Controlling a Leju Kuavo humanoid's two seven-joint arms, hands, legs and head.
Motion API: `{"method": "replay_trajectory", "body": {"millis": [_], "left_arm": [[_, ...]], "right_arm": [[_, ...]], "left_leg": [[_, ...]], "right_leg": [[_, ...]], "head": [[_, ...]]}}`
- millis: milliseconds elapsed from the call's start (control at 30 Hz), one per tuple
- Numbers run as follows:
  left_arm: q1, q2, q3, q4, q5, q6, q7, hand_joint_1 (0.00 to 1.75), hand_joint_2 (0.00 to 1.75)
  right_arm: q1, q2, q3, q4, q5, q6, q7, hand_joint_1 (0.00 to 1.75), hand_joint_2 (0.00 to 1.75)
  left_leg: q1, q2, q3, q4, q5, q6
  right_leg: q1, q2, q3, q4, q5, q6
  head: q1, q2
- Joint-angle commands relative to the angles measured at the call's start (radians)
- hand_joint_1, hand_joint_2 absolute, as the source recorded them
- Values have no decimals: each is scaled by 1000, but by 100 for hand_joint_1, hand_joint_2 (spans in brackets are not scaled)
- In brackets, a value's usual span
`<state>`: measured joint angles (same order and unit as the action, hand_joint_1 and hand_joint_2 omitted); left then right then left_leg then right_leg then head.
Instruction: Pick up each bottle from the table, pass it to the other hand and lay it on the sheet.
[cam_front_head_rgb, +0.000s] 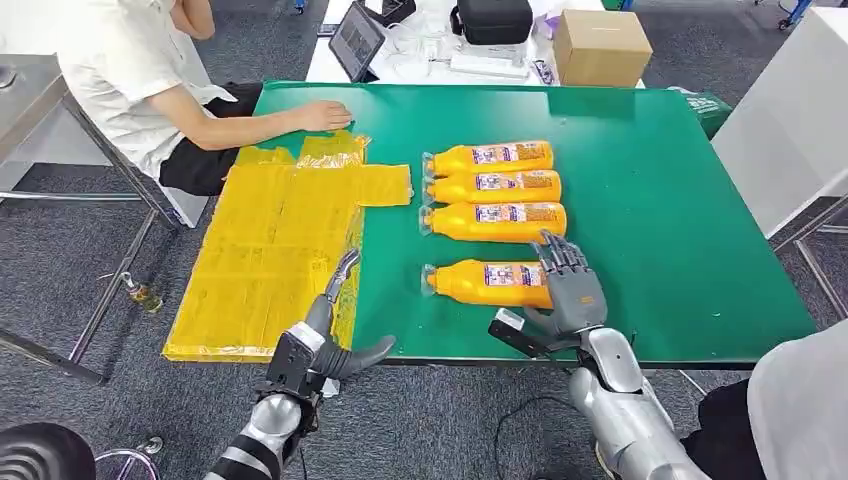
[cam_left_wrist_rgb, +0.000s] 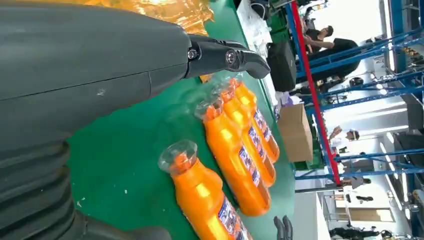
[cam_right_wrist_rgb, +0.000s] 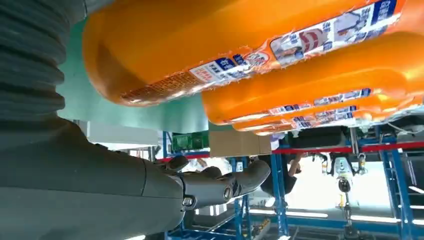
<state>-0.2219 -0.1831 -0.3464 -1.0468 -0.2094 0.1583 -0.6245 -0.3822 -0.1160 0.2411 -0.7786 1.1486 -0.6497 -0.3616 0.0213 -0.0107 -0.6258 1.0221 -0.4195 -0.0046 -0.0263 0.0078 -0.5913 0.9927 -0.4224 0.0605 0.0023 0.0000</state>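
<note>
Several orange bottles lie on their sides on the green table (cam_front_head_rgb: 660, 200), caps pointing toward the yellow sheet (cam_front_head_rgb: 270, 250). Three lie close together (cam_front_head_rgb: 493, 187). The nearest bottle (cam_front_head_rgb: 480, 283) lies apart from them, closer to me. My right hand (cam_front_head_rgb: 567, 290) is at that bottle's base end, fingers spread upward and thumb low by the table's front edge, gripping nothing. The right wrist view has this bottle (cam_right_wrist_rgb: 225, 45) close above the fingers. My left hand (cam_front_head_rgb: 325, 335) hangs open at the sheet's front corner. The left wrist view looks along the bottles (cam_left_wrist_rgb: 210, 200).
A person sits at the far left with one hand (cam_front_head_rgb: 322, 115) on the sheet's far end. A cardboard box (cam_front_head_rgb: 600, 45), a tablet (cam_front_head_rgb: 355, 40) and a black bag (cam_front_head_rgb: 492, 20) stand behind the table. Another person's grey clothing (cam_front_head_rgb: 800, 400) is at the near right.
</note>
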Motion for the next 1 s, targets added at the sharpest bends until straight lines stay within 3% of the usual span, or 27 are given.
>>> {"method": "replay_trajectory", "body": {"millis": [33, 333, 500, 533, 567, 833, 867, 1000], "left_arm": [[-76, -16, -45, 112, 25, -19, 10, 0, 175], [-82, -25, -70, 103, 55, -36, 30, 0, 175], [-69, -12, -89, 77, 78, -43, 60, 0, 175], [-65, -11, -88, 73, 84, -47, 64, 0, 175], [-62, -10, -88, 70, 86, -50, 65, 0, 175], [-62, -10, -88, 70, 86, -50, 65, 0, 175], [-61, -11, -86, 68, 91, -53, 69, 0, 175], [-34, -4, -76, 36, 101, -67, 89, 0, 175]], "right_arm": [[-137, 48, 98, 192, -36, 41, 1, 0, 175], [-165, 36, 160, 225, -35, 133, -5, 0, 175], [-173, 2, 229, 194, -49, 318, 123, 2, 175], [-180, -4, 236, 200, -56, 355, 143, 155, 175], [-181, -9, 239, 197, -59, 365, 151, 166, 175], [-181, -9, 239, 197, -59, 365, 151, 166, 175], [-178, -9, 241, 194, -61, 369, 160, 175, 175], [-149, -27, 262, 137, -37, 378, 278, 175, 175]], "left_leg": [[0, 4, 3, 0, -1, 2], [0, 2, 3, 0, -1, 2], [0, 2, 4, 0, -2, 3], [-1, 1, 2, 0, -1, 2], [0, 2, 3, 0, -1, 3], [0, 0, 3, -1, 1, 3], [-1, 1, 2, -1, 1, 3], [0, 1, 3, -1, 0, 3]], "right_leg": [[1, 2, 2, 0, 0, -3], [1, 0, 3, -1, -1, -3], [1, 1, 4, -1, -1, -3], [0, 0, 2, 0, 0, -2], [0, 0, 3, -1, -1, -3], [1, -1, 4, -1, 0, -2], [0, -1, 3, -1, 0, -1], [1, -1, 4, -1, 0, -2]], "head": [[0, 0], [0, 0], [0, 0], [0, 0], [0, 0], [0, 0], [0, 0], [0, 0]]}}
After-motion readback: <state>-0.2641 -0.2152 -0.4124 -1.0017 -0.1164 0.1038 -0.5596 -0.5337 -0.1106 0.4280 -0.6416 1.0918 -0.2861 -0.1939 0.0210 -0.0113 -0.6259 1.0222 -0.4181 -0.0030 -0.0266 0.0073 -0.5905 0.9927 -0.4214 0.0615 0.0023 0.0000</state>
